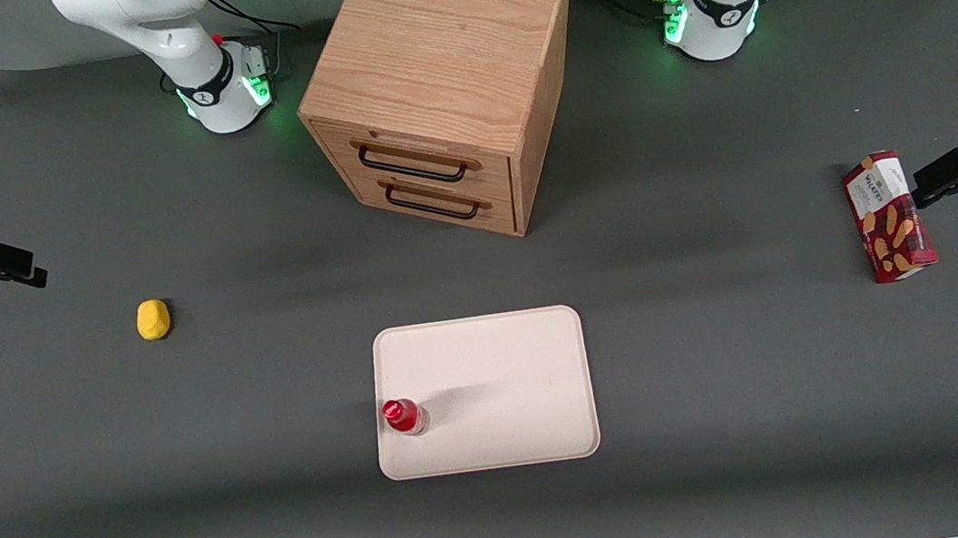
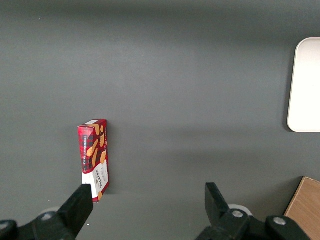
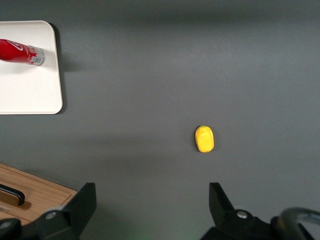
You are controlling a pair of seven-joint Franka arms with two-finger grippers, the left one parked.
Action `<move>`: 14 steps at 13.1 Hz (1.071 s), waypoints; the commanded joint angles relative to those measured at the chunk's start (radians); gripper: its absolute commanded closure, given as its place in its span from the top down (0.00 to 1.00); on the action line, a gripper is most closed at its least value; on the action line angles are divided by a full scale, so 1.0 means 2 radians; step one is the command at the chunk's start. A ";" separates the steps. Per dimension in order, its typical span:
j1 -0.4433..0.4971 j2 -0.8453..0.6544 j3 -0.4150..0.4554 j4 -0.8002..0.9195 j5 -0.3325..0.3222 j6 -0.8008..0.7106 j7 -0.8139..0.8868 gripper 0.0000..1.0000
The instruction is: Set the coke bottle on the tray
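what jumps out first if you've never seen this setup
The big wooden drawer cabinet dominates the middle of the table, with a pale tray in front of it, nearer the camera. A small red coke bottle stands on the tray close to its rim. The open gripper hangs above the table toward the working arm's end, near a yellow lemon.

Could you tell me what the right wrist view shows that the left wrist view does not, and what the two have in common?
Only the right wrist view shows the coke bottle standing on the tray, the lemon on the table, the drawer cabinet's handle, and the open gripper of the working arm, hanging above the table apart from everything. Only the left wrist view shows the red snack box. Both share the grey table, an edge of the tray and a corner of the wooden cabinet.
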 commanded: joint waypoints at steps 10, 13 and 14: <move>0.051 -0.021 -0.043 0.015 -0.004 0.006 -0.015 1.00; 0.050 -0.023 -0.043 0.012 -0.005 0.002 -0.016 1.00; 0.050 -0.023 -0.043 0.012 -0.005 0.002 -0.015 1.00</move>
